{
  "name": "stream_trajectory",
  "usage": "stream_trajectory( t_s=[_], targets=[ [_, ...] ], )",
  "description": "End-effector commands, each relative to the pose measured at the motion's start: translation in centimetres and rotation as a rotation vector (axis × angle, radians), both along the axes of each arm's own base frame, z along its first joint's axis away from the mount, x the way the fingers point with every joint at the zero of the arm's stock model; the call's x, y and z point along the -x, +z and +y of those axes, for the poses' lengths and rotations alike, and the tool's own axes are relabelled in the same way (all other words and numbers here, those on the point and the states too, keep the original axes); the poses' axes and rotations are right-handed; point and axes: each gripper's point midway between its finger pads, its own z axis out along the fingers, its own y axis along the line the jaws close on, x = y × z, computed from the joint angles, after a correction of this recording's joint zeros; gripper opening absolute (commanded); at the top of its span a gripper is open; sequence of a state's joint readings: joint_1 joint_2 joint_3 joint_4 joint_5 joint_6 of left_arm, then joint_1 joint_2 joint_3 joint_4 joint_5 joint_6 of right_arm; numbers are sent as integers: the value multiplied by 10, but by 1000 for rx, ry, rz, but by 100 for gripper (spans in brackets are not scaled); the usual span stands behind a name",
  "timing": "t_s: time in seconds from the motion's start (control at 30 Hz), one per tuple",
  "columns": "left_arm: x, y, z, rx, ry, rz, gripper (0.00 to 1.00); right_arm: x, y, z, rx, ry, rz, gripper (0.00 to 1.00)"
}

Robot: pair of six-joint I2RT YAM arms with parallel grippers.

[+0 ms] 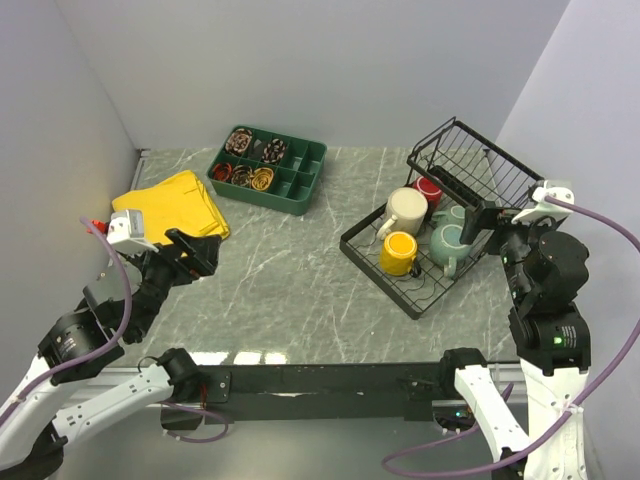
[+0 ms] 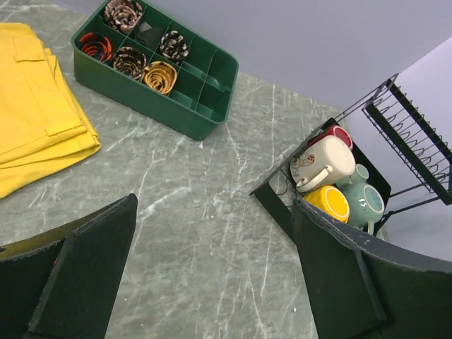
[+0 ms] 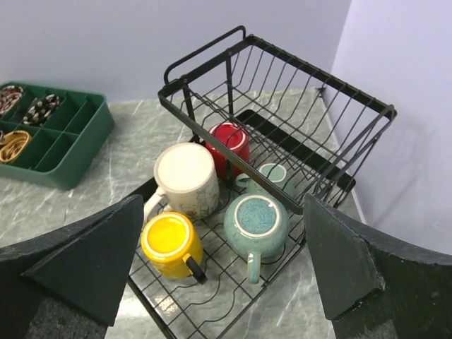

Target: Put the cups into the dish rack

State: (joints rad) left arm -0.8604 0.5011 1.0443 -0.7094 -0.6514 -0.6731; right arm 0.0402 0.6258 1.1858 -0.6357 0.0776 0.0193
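Five cups [image 3: 185, 176] sat together on the dish rack [image 3: 318, 70] base. Left gripper [image 2: 215, 212] stood well apart, right gripper [image 3: 224, 205] just beside it; both had fingers spread wide, holding nothing.

The small teal mug [image 3: 274, 175] is half hidden behind the front rail of the dish rack [image 3: 185, 114].

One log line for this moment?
cups: red, cream, yellow, teal, grey-green in dish rack | left hand: open, empty | right hand: open, empty, by rack | status: load looks complete
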Motion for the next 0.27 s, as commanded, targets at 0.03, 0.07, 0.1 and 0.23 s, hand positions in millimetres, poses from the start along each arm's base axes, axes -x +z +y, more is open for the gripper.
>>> stream_trajectory(
  t_s=[0.03, 0.07, 0.1, 0.23],
  targets=[
    [2, 13, 0, 12, -21, -35, 96, 1, 30, -5, -22, -33, -88, 100],
    [3, 13, -1, 11, -26, -38, 96, 1, 28, -5, -18, -29, -85, 100],
    [2, 12, -2, 9, -28, -38, 96, 0, 26, -5, -16, -31, -83, 100],
    [1, 11, -5, 0, -36, -30, 96, 1, 27, -5, -5, -26, -99, 100]
  ],
)
